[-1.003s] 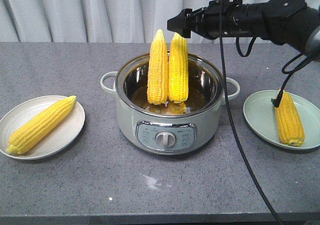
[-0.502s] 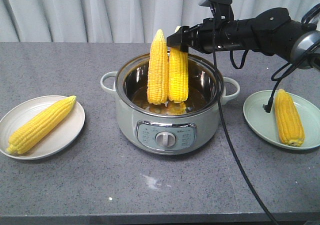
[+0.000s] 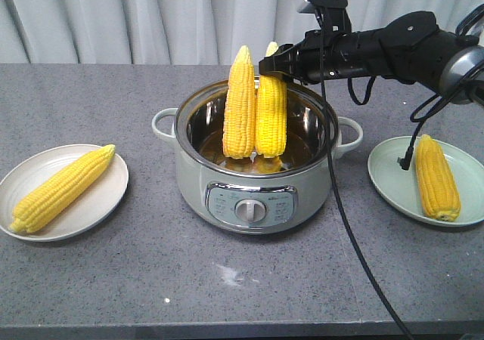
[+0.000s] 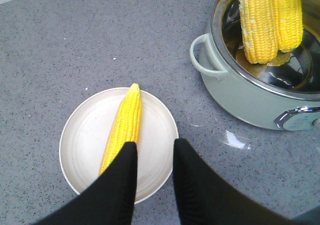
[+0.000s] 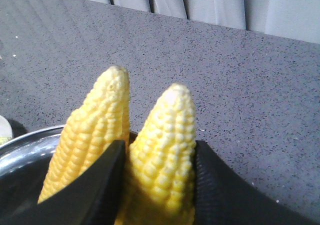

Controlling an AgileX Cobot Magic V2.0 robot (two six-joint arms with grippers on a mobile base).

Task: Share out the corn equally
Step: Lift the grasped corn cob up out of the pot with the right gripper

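Observation:
Two cobs of corn stand upright in the pot (image 3: 253, 196). My right gripper (image 3: 274, 60) is shut on the upper part of the right cob (image 3: 271, 117). In the right wrist view that cob (image 5: 167, 140) fills the gap of the gripper (image 5: 159, 145), and the left cob (image 5: 95, 130) leans just outside one finger. A third cob (image 3: 64, 187) lies on the white plate (image 3: 98, 196) at the left. A fourth cob (image 3: 437, 177) lies on the pale green plate (image 3: 393, 177) at the right. My left gripper (image 4: 155, 146) hangs open above the white plate (image 4: 85, 135), over the thick end of its cob (image 4: 125, 122).
The pot's side handles (image 3: 162, 122) stick out left and right, and its control knob (image 3: 250, 211) faces the front. A black cable (image 3: 344, 204) hangs from the right arm across the pot's right side. A grey curtain closes off the back.
My right gripper came straight down from above the pot onto the right cob's top and shut on it. The cob stands no higher than before. Plates and their cobs are unchanged.

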